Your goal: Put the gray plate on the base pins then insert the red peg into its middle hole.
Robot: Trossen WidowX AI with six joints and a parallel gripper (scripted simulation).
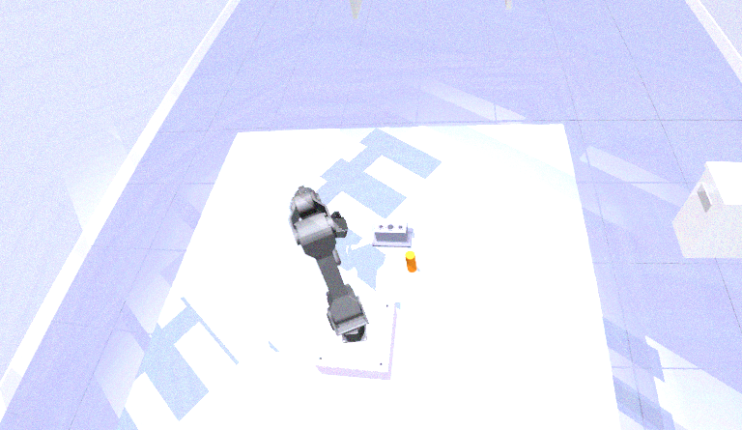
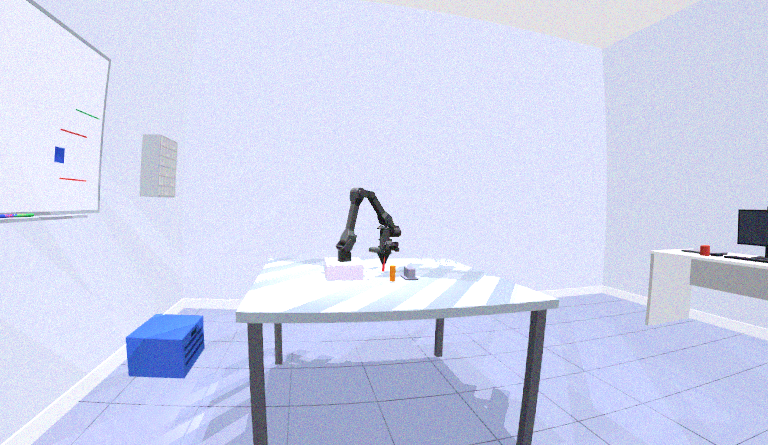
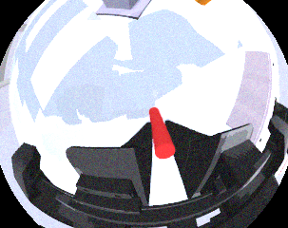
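My gripper [image 2: 384,261] [image 3: 159,125] is shut on the red peg [image 2: 383,266] [image 3: 162,138], which is roughly upright with its lower part below the fingertips. Whether its lower end touches the table cannot be told. The arm hides the peg in the top view. The gray plate [image 1: 390,234] [image 2: 410,272] appears to lie flat on the base [image 1: 391,244] [image 3: 120,11], to the right of the gripper. Three dark round spots show along its top, the middle one larger. The pins and any thin gap under the plate are too small to make out.
An orange cylinder [image 1: 411,263] [image 2: 392,273] [image 3: 202,1] with a yellow top stands close to the base, nearer the exterior camera. The arm's pale pink mounting block [image 1: 356,372] [image 2: 343,270] [image 3: 252,95] is on the same white table [image 1: 492,294] [image 2: 396,315].
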